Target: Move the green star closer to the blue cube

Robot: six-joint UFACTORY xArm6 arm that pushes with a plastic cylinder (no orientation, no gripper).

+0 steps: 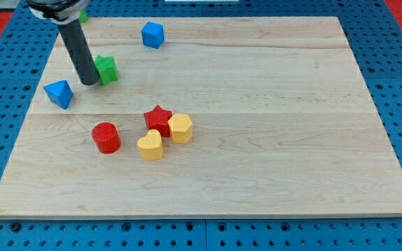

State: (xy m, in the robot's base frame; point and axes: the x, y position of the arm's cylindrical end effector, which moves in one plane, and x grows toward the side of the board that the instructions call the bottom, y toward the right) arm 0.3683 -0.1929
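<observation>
At upper left of the tabletop (pixel 271 139), my tip (pixel 89 82) touches the green star's (pixel 107 69) left side; no jaws show. The blue cube (pixel 152 34) sits near, up and right of the star.

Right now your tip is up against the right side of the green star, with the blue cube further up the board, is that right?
Not quite. In the camera view my tip is against the left side of the green star, not the right. The blue cube is indeed further up the board, toward the view's top and right of the star.
</observation>
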